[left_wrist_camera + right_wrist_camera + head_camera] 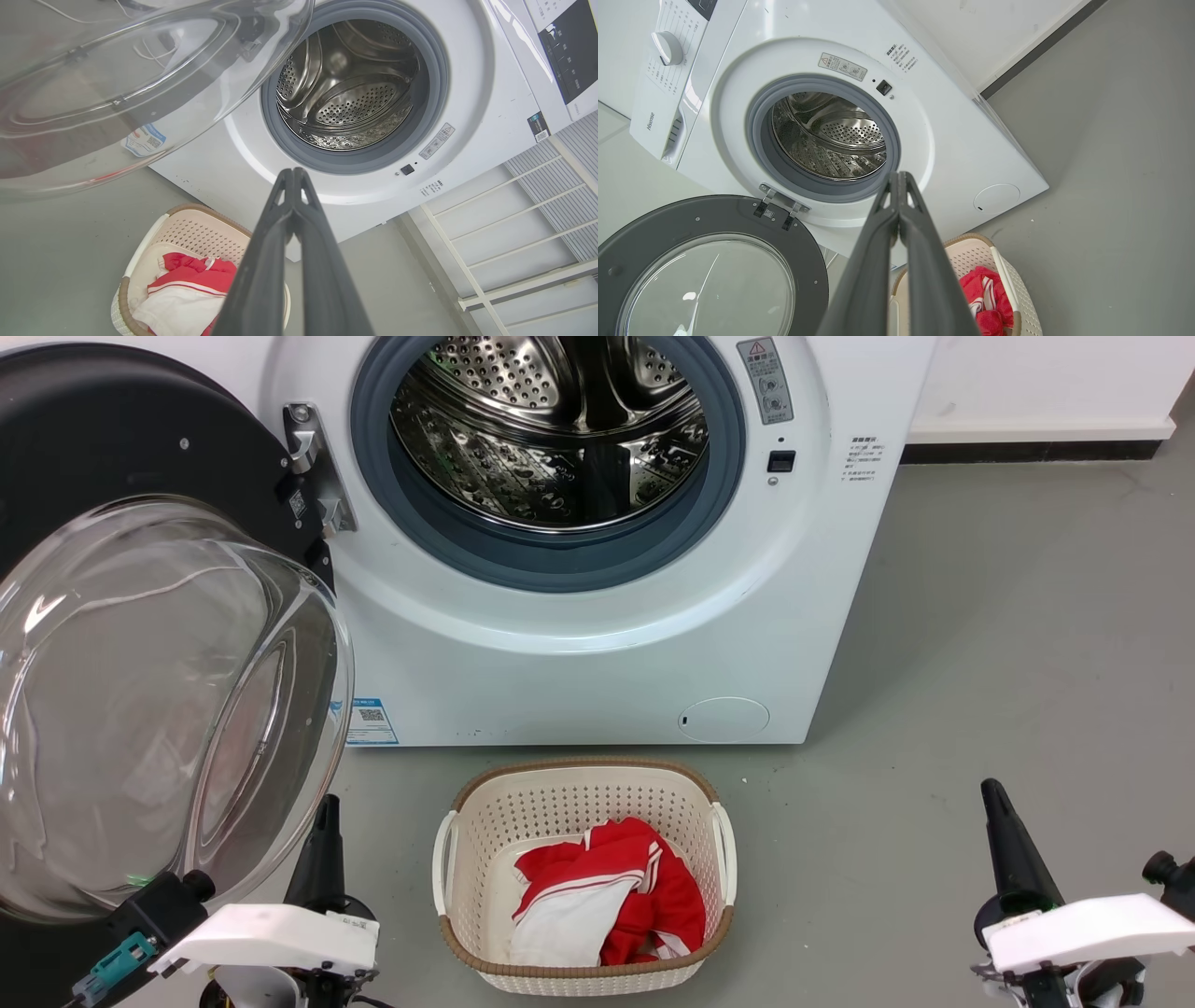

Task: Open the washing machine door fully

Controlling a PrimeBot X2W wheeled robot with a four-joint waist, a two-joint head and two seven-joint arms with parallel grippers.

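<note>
one white washing machine (597,653) stands on a grey floor (1008,644), seen from the head view. its one washing machine door (159,691) is swung wide open and hangs at 9 o'clock from the round opening, well clear of it. the door has a black rim, and its clear glass bowl bulges toward the viewer. one metal hinge (313,467) joins the door to the machine front; the right wrist view shows two brackets on it. the opening is ringed by one grey rubber gasket (560,560), with one perforated steel drum (551,439) behind it.

on the machine front, one blue sticker (372,721) sits at 7 o'clock from the opening, one round filter cap (724,719) at 5 o'clock, and one small dark latch slot (780,460) at 3 o'clock.

one cream perforated laundry basket (583,980) stands on the floor at 6 o'clock from the machine, just in front of it. it holds red and white cloth (607,905); i cannot tell how many pieces.

two grippers show, each with two long dark fingers. the left gripper (293,171) is at 7 o'clock in the head view, just beside the lower edge of the glass bowl; i cannot tell if it touches. the right gripper (900,173) is at 5 o'clock, well apart from the door. in each wrist view the two fingers are pressed together at the tips, holding nothing.
</note>
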